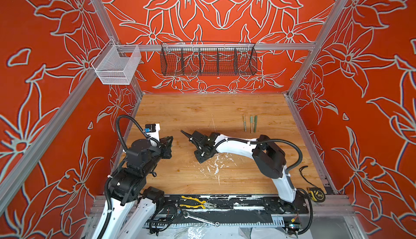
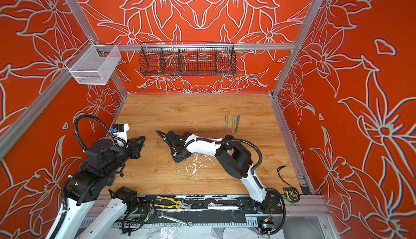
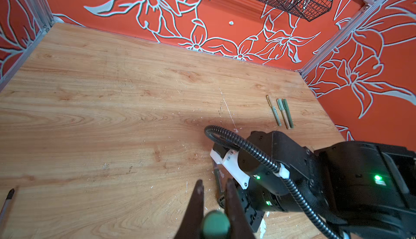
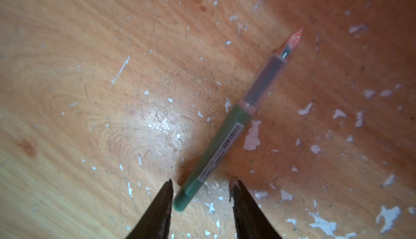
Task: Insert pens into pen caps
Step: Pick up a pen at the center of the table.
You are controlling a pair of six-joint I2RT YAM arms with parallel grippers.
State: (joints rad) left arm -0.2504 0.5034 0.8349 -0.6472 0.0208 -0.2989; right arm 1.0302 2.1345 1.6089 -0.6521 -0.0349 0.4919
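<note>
My left gripper (image 3: 213,182) is shut on a dark green pen cap (image 3: 215,224), whose rounded end faces the left wrist camera; it hovers at the table's left side (image 1: 167,140). A dark green pen (image 4: 227,141) lies flat on the wood with its nib pointing away from my right gripper (image 4: 201,185). That gripper is open, and the pen's tail end sits between the tips, close against one fingertip (image 4: 168,187). In both top views the right arm (image 1: 234,145) hides this pen. Three more pens (image 1: 251,124) lie side by side at the back right, in mixed green and tan.
Yellow-handled pliers (image 1: 195,202), a wrench (image 1: 200,218) and a tape measure (image 1: 316,194) lie along the front rail. A black wire basket (image 1: 208,61) and a white mesh basket (image 1: 117,65) hang on the frame above. White flecks dot the table (image 1: 180,107).
</note>
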